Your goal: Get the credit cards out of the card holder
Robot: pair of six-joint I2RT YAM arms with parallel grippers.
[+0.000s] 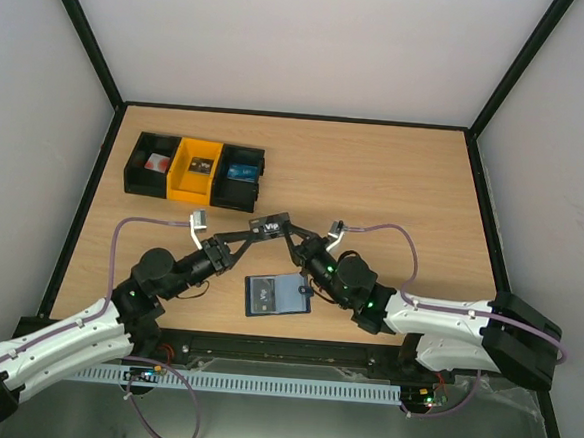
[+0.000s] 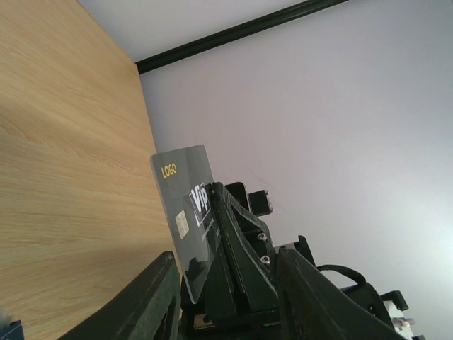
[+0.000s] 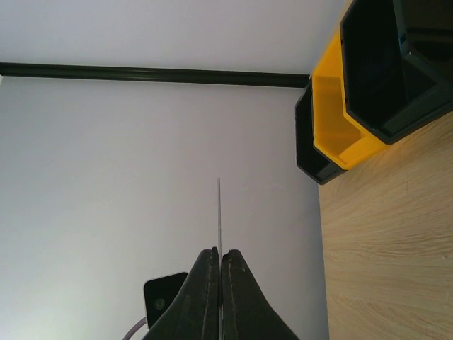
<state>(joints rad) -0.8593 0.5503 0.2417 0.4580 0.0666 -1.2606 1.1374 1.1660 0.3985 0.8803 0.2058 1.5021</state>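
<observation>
Lying nearest: card holder (image 1: pixel 275 295), flat on the counter (image 1: pixel 395 176), lower centre of the frame.
Right fingers (image 3: pixel 202 287): pressed together on a black VIP card (image 1: pixel 264 225), mid-frame, off the counter.
Left fingers (image 2: pixel 152 297): spread, either side of that card.
Far upper left: black and yellow bins (image 1: pixel 196 162); bluish card (image 1: pixel 240 171) in the rightmost.

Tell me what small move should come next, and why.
Probably close the left end effector on the black VIP card: the right end effector holds it pinched aloft, and the open left fingers flank it.
</observation>
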